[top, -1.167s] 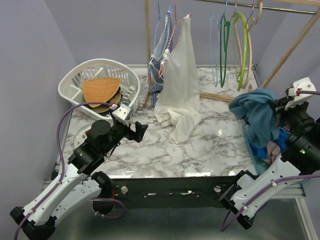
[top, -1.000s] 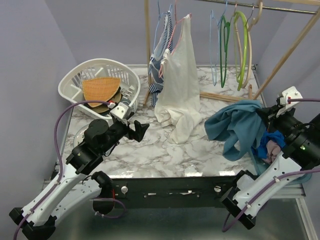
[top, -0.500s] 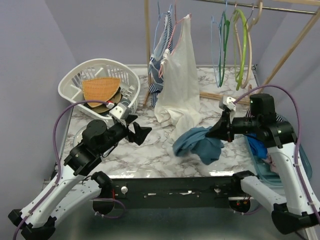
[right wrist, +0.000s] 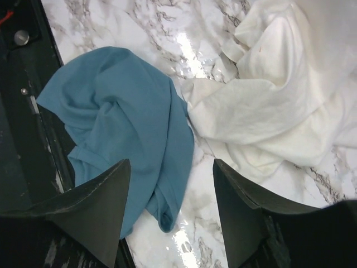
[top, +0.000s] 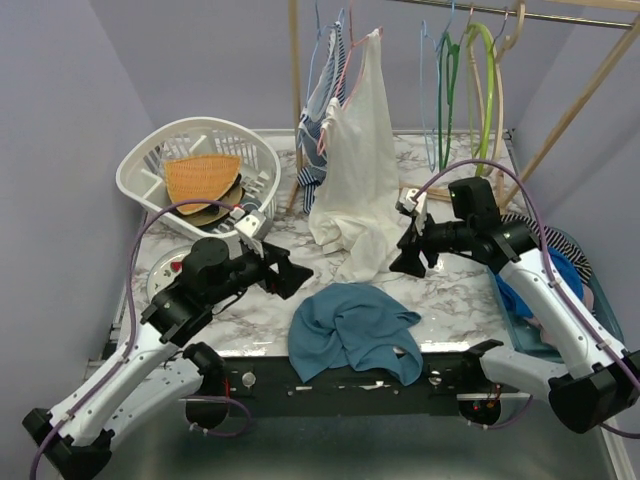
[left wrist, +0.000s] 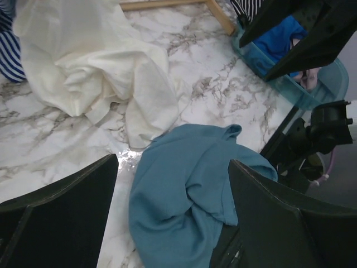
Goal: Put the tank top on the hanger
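**A:** Where is the tank top [top: 350, 328]?

**B:** In a crumpled heap at the near edge of the table [top: 455, 298], just beside the pooled hem of the cream garment [top: 365, 170]. Neither arm holds it.

**A:** So both claws are free?

**B:** Yes. The right claw [top: 403, 255] hangs released above the table, jaws spread with nothing between them, and its wrist view looks straight down on the blue cloth. The left claw [top: 295, 272] is spread wide as well, pointing at the heap from the other side.

**A:** And the hanger [top: 501, 108]?

**B:** It is on the rail [top: 560, 14] at the far right, behind the lime-green one and well apart from the top. It looks untouched.

**A:** Which step is this, then?

**B:** An early one, I'd say. The top is laid within reach of both arms, but it isn't sorted or threaded yet.

**A:** What comes next?

**B:** Probably finding a strap or the neckline in that bunch and pinching a single layer. The folds hide the openings, so the left claw should come in low at an edge, not into the middle. The wooden hanger also has to be fetched from the rail.
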`<action>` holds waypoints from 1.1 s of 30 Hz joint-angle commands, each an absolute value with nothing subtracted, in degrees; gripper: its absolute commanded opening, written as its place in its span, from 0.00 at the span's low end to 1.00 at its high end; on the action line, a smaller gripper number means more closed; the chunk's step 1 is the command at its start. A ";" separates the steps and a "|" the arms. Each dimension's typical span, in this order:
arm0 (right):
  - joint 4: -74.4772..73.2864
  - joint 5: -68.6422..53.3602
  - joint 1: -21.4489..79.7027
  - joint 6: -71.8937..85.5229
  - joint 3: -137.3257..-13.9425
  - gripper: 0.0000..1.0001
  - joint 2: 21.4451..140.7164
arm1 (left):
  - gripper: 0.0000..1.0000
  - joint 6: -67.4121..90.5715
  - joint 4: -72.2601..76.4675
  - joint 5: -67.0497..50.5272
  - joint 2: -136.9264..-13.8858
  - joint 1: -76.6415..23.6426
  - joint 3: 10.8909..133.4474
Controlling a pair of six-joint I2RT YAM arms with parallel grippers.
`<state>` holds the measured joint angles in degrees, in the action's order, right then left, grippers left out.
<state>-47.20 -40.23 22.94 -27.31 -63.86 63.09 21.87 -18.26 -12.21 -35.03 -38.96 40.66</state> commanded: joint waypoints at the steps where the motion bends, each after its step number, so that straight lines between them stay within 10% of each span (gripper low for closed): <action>1: -45.61 -39.70 23.12 -32.84 -58.98 0.69 58.37 | 0.88 23.65 -13.98 -20.23 -41.03 -43.99 41.04; 16: -39.21 -41.92 11.96 -30.33 -47.46 0.73 52.56 | 0.70 28.47 -8.90 18.36 -76.27 -84.79 48.76; 33: -36.56 -38.32 10.02 -27.07 -46.14 0.73 51.68 | 0.67 52.18 -4.21 23.90 -104.76 -88.86 69.08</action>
